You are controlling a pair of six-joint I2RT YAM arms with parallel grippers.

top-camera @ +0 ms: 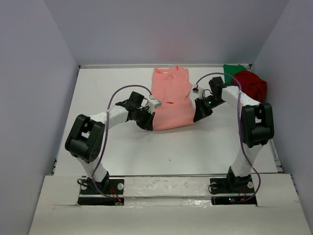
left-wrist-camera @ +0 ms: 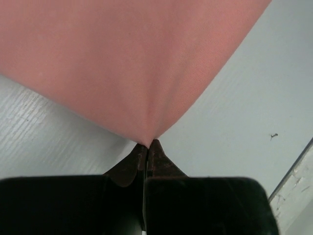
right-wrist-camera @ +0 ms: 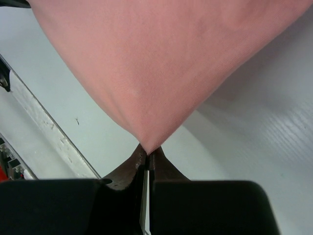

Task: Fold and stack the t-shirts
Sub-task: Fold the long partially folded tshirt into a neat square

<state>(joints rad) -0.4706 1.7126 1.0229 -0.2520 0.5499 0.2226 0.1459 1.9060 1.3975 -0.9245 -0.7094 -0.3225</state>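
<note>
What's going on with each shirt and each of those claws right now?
Salmon-pink t-shirt: spread on table, near corners pinched and lifted.
Dark red t-shirt: crumpled heap, far right corner.
Green t-shirt: bunched behind the red one.
Left gripper: shut on one pink corner.
Right gripper: shut on the other.

The setting is a robot test cell in a laboratory. A white bench (top-camera: 171, 152) is enclosed by plain grey panel walls (top-camera: 166, 29) that stand beyond both grippers and outboard of the left gripper (top-camera: 146, 123) and the right gripper (top-camera: 199, 113). Behind the grippers, at the near edge, the left arm (top-camera: 115, 116) and the right arm (top-camera: 247, 105) are bolted to black base plates (top-camera: 100, 190) on a taped strip (top-camera: 166, 188), with exposed cables (top-camera: 129, 87) looped along each arm.
</note>
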